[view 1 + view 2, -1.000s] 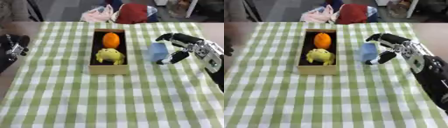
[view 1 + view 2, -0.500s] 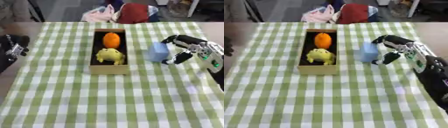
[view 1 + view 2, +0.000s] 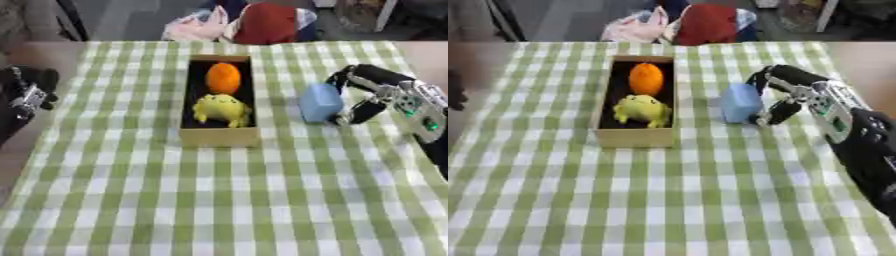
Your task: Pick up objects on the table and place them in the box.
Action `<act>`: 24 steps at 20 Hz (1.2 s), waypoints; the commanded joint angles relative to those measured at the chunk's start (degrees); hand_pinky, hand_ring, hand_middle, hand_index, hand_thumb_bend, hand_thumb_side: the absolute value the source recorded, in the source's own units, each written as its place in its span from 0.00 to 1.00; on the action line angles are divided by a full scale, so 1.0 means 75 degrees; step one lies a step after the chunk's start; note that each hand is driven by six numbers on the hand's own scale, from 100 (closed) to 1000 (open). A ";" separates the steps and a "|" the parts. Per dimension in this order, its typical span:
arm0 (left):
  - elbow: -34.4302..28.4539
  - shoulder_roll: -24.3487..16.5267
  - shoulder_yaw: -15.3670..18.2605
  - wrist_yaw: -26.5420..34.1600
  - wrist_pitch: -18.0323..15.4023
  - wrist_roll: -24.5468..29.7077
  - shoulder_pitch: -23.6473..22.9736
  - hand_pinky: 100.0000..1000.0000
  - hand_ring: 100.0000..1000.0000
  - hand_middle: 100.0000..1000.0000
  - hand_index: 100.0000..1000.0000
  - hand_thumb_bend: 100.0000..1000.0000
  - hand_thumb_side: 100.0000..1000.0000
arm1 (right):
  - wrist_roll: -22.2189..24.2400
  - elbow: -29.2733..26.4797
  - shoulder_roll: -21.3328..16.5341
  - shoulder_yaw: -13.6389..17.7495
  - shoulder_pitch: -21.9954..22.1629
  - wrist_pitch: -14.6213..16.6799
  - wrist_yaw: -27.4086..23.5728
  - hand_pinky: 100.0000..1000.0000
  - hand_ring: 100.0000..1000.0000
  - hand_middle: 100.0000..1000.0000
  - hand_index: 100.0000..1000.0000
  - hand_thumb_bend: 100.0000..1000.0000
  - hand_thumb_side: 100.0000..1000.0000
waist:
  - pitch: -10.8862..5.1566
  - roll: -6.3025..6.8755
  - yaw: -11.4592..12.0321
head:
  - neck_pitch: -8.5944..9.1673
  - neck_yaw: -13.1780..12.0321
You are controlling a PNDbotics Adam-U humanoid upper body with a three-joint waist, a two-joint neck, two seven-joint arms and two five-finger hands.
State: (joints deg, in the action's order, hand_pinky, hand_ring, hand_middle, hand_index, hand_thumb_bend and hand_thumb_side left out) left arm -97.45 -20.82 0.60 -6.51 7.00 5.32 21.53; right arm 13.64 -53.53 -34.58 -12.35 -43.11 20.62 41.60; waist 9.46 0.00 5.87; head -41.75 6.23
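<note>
1. Compared with a second ago, the right hand (image 3: 798, 95) has closed in on the blue object (image 3: 740, 103), and its thumb now sits low against the object's right side.
2. Landmark: the box (image 3: 220, 136), an open cardboard tray lying lengthwise on the green checked cloth (image 3: 219, 200).
3. Inside the box, an orange (image 3: 223, 78) fills the far end and a yellow toy (image 3: 221, 108) sits at the near end, the two just beside each other.
4. The blue object stands on the cloth right of the box, level with the yellow toy and apart from the box wall.
5. The right hand comes in from the right of the box. Its fingers reach behind the far right side of the blue object and the thumb presses the object's lower right side, so the hand wraps the object from that side.
6. The blue object appears to rest on the cloth; whether it is lifted at all cannot be told.
7. The left hand (image 3: 26, 95) shows well left of the box, off the cloth's edge; its fingers cannot be made out.
8. Beyond the far end of the box, past the cloth, lie a red bundle (image 3: 262, 22) and a pink bag (image 3: 194, 27).
</note>
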 commanded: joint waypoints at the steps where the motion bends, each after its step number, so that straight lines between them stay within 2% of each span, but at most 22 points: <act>1: -0.0107 -0.0100 0.0057 0.0036 -0.0001 0.0003 0.0076 0.49 0.50 0.46 0.61 0.51 0.67 | -0.0307 -0.0228 -0.0157 0.0022 -0.0119 0.0017 -0.0147 0.67 0.63 0.35 0.59 0.33 0.02 | -0.0103 0.0001 -0.0003 | -0.0019 0.0020; 6: -0.0102 -0.0096 0.0054 0.0038 0.0001 0.0009 0.0078 0.49 0.50 0.46 0.61 0.51 0.67 | -0.0492 -0.0511 -0.0196 -0.0062 -0.0112 0.0026 -0.0436 0.65 0.61 0.33 0.52 0.26 0.00 | -0.0103 0.0001 -0.0024 | -0.0017 0.0021; 13: -0.0107 -0.0103 0.0046 0.0036 -0.0006 0.0028 0.0074 0.49 0.50 0.45 0.61 0.51 0.67 | -0.0283 -0.1481 -0.0275 -0.0333 -0.0183 0.0046 -0.1198 0.65 0.61 0.32 0.51 0.22 0.00 | -0.0133 -0.0021 -0.0053 | -0.0013 0.0026; 14: -0.0109 -0.0105 0.0042 0.0035 -0.0009 0.0035 0.0071 0.49 0.50 0.45 0.61 0.51 0.67 | -0.0236 -0.1658 -0.0278 -0.0386 -0.0225 0.0048 -0.1320 0.65 0.61 0.32 0.51 0.20 0.03 | -0.0141 -0.0027 -0.0054 | -0.0014 0.0031; 15: -0.0110 -0.0107 0.0038 0.0034 -0.0011 0.0043 0.0067 0.49 0.50 0.45 0.61 0.51 0.67 | -0.0181 -0.1844 -0.0275 -0.0446 -0.0280 0.0053 -0.1443 0.65 0.61 0.32 0.52 0.21 0.00 | -0.0149 -0.0032 -0.0055 | -0.0013 0.0036; 19: -0.0109 -0.0108 0.0017 0.0022 -0.0019 0.0089 0.0053 0.49 0.50 0.45 0.61 0.51 0.67 | 0.0175 -0.2463 -0.0172 -0.0696 -0.0601 -0.0026 -0.1867 0.65 0.61 0.33 0.52 0.22 0.00 | -0.0194 -0.0062 -0.0046 | -0.0018 0.0076; 24: -0.0099 -0.0103 -0.0015 0.0017 -0.0024 0.0148 0.0051 0.49 0.50 0.45 0.61 0.50 0.67 | 0.0690 -0.2616 0.0209 -0.0993 -0.1120 -0.0081 -0.2012 0.66 0.62 0.33 0.52 0.24 0.00 | -0.0258 -0.0105 -0.0006 | 0.0003 0.0124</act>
State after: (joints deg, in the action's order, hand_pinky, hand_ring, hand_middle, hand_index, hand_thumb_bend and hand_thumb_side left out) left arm -97.45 -20.66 0.51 -6.49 6.88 6.21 21.35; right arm 17.92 -71.91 -32.78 -19.72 -50.07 20.00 27.13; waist 8.52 -0.90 5.81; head -41.75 6.96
